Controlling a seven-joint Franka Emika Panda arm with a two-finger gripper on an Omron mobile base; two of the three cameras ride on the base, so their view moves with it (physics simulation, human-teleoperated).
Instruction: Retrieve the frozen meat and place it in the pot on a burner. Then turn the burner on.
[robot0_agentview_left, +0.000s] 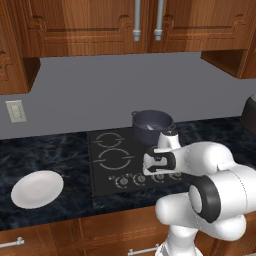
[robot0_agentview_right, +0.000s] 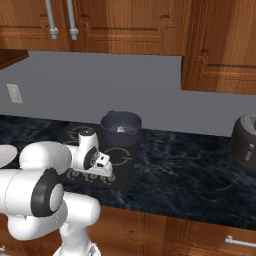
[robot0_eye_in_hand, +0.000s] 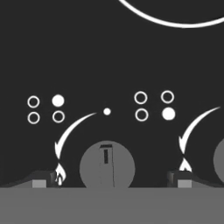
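Note:
The dark blue-grey pot stands on the back right burner of the black stove. A small pale grey piece, the frozen meat, lies on the pot's bottom. My gripper hangs low over the row of knobs at the stove's front edge, pointing down, open and holding nothing. In the hand view a round grey knob sits between the two fingertips, its pointer mark straight up. A second knob shows at the right edge.
A white oval plate lies on the dark marble counter left of the stove. A dark round appliance stands at the far right. Wooden cabinets hang above, and drawers run below the counter edge.

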